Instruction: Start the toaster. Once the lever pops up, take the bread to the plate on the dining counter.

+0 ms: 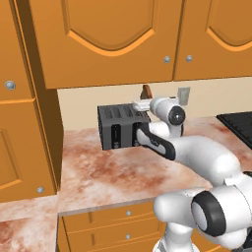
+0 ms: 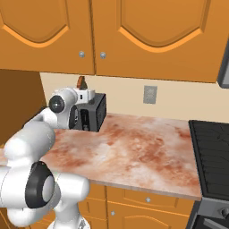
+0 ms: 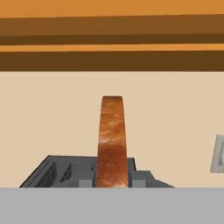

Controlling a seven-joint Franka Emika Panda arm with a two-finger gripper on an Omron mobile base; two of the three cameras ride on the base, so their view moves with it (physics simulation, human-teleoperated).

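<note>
The dark grey toaster (image 1: 118,129) (image 2: 95,112) stands at the back of the marbled worktop (image 1: 113,172), against the wall. My gripper (image 1: 144,99) (image 2: 82,90) (image 3: 112,181) is just above its top, shut on the bread (image 1: 145,91) (image 2: 81,82) (image 3: 112,135). The brown slice stands upright and edge-on in the hand view, lifted clear of the slots, with the toaster's top (image 3: 57,173) below it. The plate and the dining counter are out of view.
Orange wall cabinets (image 1: 108,39) (image 2: 147,36) hang low over the toaster. A wall outlet (image 2: 150,94) (image 3: 218,153) sits to the right of it. A black stovetop (image 2: 212,147) (image 1: 238,123) borders the worktop on the right, a tall cabinet (image 1: 24,98) on the left.
</note>
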